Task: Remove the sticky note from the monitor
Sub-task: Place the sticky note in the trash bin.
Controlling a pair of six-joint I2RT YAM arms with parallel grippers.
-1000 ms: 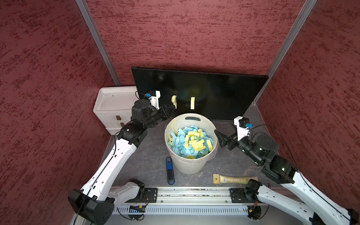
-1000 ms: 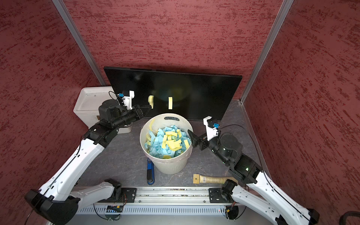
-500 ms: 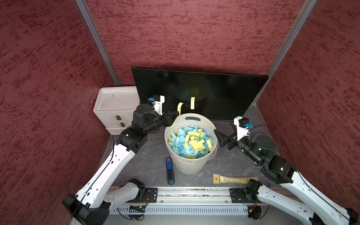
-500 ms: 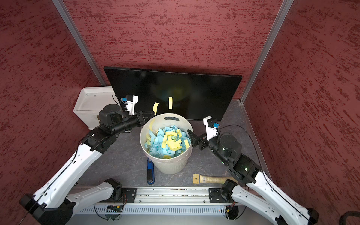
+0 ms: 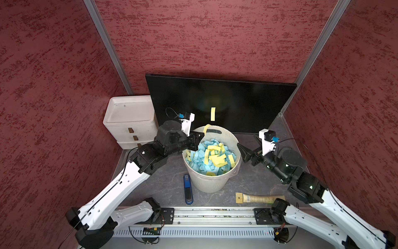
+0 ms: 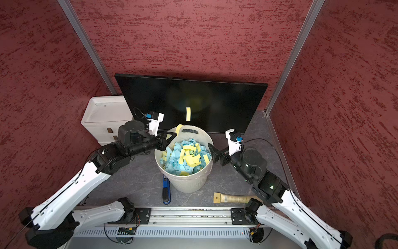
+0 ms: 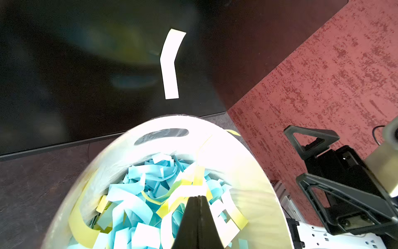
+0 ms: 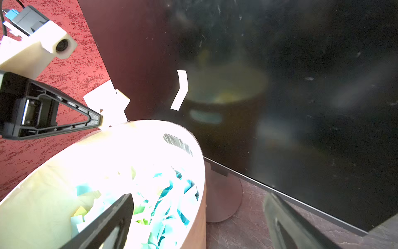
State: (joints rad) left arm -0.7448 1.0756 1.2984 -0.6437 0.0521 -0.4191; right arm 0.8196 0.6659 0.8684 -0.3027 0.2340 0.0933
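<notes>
Two end effectors noted. Left end effector [image 5: 202, 135] is pinched shut on a curled yellow strip [image 5: 206, 127] above the white plastic bin's rim [image 5: 236, 148]. Right end effector [image 5: 247, 143] is spread wide, empty. From the left tips the sticky note [image 5: 212, 113] lies up and beyond: thin yellow paper, long axis vertical, low-centre on the glossy black monitor [image 5: 247, 101]. I judge the left arm nearer.
</notes>
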